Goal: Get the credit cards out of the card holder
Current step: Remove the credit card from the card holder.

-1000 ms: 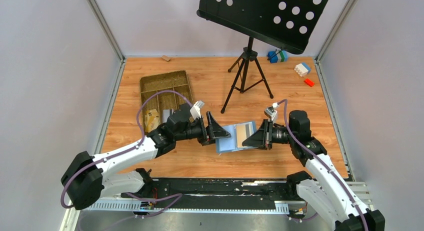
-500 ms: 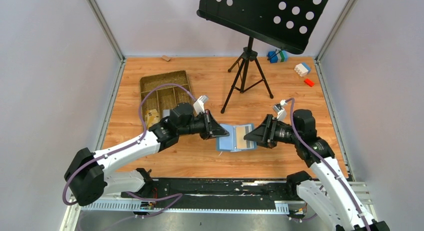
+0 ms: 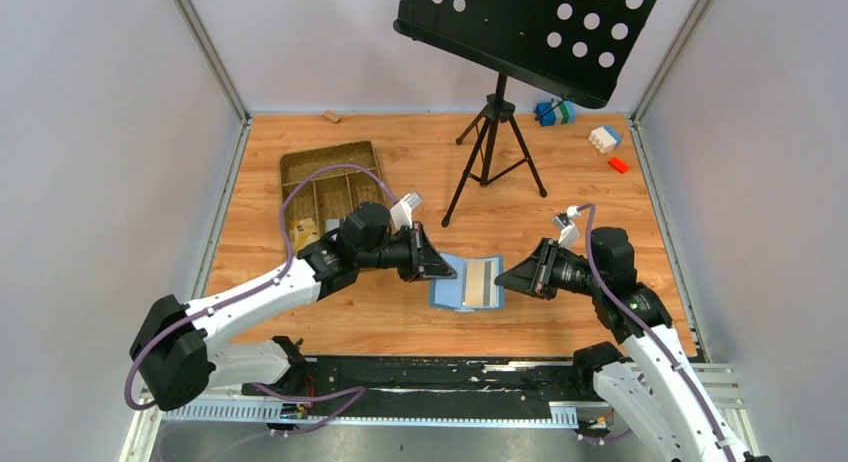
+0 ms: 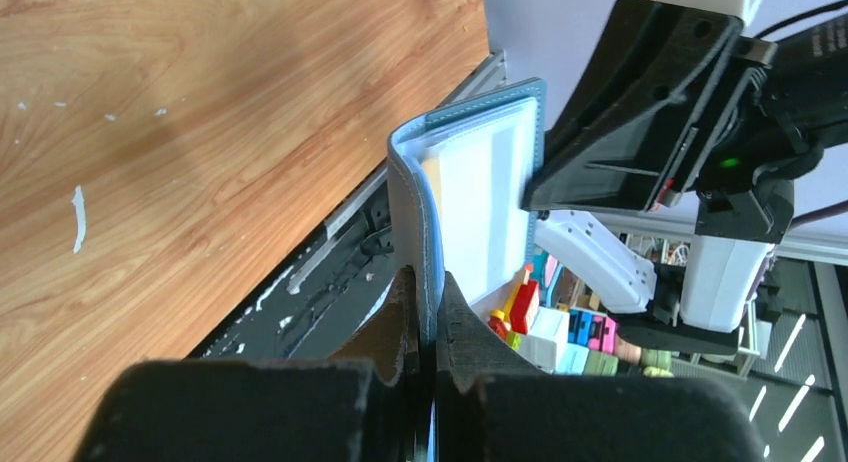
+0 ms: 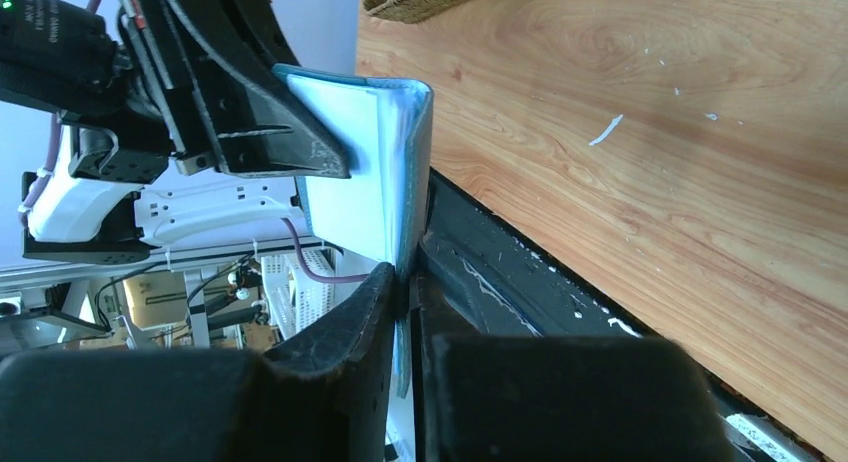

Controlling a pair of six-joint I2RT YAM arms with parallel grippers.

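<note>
Earlier parted, the left gripper (image 3: pixel 437 272) is now clamped on the left edge of the card holder (image 3: pixel 466 282); the right edge is clamped by the right gripper (image 3: pixel 503 279).

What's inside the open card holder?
The holder shows pale blue lining on its left half and a tan-grey panel on its right. Any cards in its pockets are hidden.

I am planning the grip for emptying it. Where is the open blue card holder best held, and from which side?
Probably by the outer edge of each cover, from the left and right. The card holder is spread open like a book, inside facing up; the left gripper and right gripper pinched there leave its pockets uncovered.
</note>
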